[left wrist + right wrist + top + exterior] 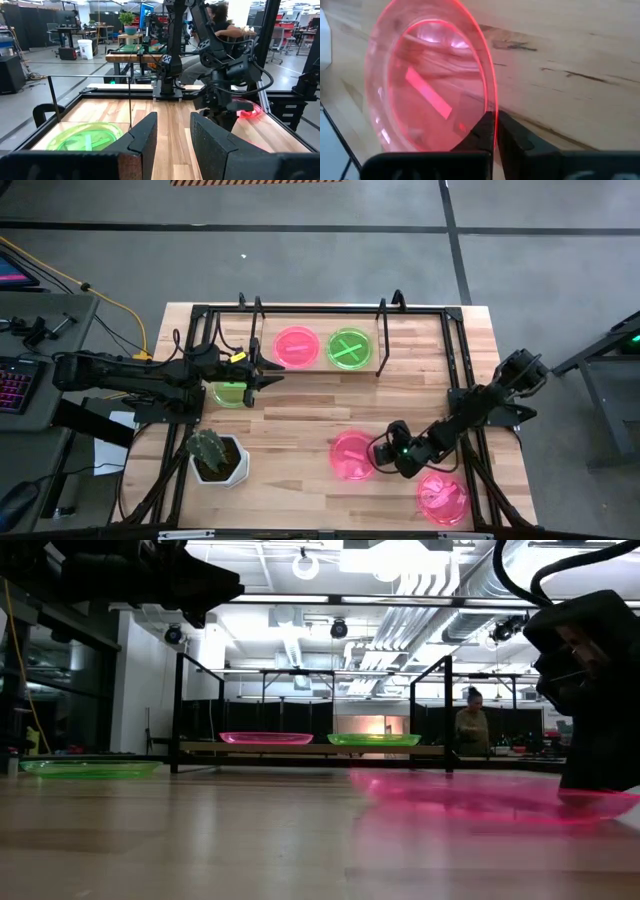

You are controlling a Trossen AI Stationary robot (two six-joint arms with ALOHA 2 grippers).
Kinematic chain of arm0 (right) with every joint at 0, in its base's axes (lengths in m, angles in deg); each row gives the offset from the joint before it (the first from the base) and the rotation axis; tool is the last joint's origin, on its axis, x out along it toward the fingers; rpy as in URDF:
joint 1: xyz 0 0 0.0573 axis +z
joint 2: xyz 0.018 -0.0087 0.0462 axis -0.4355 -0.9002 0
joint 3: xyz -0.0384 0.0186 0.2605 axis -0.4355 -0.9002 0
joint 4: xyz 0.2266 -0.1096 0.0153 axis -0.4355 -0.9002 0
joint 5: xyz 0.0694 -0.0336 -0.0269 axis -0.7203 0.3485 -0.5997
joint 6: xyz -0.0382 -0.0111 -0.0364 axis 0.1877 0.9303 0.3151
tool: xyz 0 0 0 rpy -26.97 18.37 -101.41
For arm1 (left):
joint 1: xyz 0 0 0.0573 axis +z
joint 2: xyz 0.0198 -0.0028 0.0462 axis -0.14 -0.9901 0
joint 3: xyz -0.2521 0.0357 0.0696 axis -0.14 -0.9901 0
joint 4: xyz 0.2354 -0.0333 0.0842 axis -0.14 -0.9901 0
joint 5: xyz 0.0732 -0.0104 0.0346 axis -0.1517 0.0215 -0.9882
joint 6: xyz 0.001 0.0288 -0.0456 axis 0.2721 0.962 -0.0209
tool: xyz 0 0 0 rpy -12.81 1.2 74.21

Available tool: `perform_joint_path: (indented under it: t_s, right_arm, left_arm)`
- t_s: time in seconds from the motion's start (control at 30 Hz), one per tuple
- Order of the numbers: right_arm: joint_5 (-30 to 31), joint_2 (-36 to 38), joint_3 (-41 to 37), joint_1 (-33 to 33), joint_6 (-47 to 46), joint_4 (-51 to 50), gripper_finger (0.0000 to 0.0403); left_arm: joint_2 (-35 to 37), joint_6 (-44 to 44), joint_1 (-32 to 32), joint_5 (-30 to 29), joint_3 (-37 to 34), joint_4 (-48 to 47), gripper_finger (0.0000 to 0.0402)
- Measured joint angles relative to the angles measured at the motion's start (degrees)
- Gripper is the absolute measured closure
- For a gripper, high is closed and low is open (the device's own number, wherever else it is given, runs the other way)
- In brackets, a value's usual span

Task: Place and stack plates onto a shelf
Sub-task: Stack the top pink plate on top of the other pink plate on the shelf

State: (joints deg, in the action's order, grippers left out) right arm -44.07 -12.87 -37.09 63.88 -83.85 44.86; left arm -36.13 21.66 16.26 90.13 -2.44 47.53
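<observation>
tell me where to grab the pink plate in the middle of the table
By its thin rim, on the edge nearest the right gripper. The pink plate lies flat and shallow on the table, so only the raised lip gives purchase; the fingers already close on it there.

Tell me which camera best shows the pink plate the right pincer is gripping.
The right wrist view: the pink plate fills it, rim pinched in the right pincer. The high view shows it small on the table, the low view only edge-on. The left wrist view catches only a pink glimpse behind the arm.
</observation>
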Motion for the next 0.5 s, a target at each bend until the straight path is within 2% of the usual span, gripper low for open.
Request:
perform_joint_path:
  t_s: [0.17, 0.5]
  right_arm:
    - [1.9, 3.0, -0.2, -0.9, 5.0, 0.0, 0.0401]
    - [5.3, 4.7, -0.2, -4.3, 15.8, 8.2, 0.0403]
  left_arm:
    - [0.0, 0.0, 0.0, 0.0, 0.0, 0.1, 0.0296]
    - [0.0, 0.1, 0.0, 0.0, 0.0, 0.8, 0.0296]
